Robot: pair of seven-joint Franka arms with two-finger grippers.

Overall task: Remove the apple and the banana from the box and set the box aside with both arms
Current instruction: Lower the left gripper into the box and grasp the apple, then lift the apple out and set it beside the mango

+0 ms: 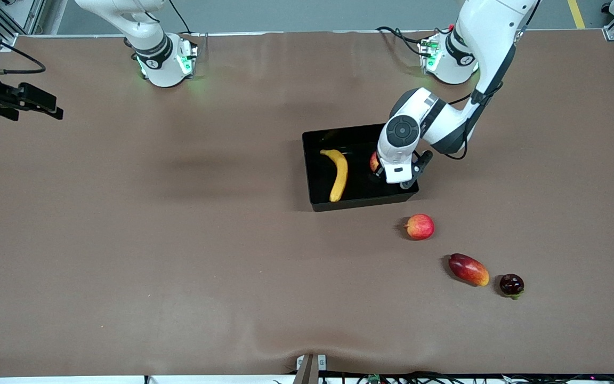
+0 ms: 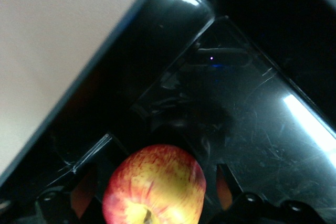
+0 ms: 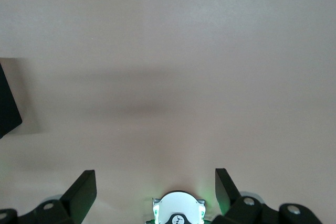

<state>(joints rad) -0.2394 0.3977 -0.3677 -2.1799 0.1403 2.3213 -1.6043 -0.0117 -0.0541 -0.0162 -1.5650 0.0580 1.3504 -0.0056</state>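
The glossy black box (image 1: 361,186) sits mid-table toward the left arm's end. The yellow banana (image 1: 337,174) lies inside it. My left gripper (image 1: 378,170) is down in the box at the end nearest the left arm. In the left wrist view (image 2: 155,170) it is open, with a red apple streaked with yellow (image 2: 155,187) between the fingers (image 2: 224,187) and a gap on each side. That apple (image 1: 374,161) shows partly under the hand. A second red-yellow apple (image 1: 420,226) lies on the table nearer the camera. My right gripper (image 3: 155,174) is open and empty, held high.
An oval red-orange mango (image 1: 468,269) and a small dark purple fruit (image 1: 511,285) lie on the table nearer the camera than the second apple. The right arm's hand (image 1: 40,104) hangs over the right arm's end of the table. The box's corner (image 3: 8,108) shows in the right wrist view.
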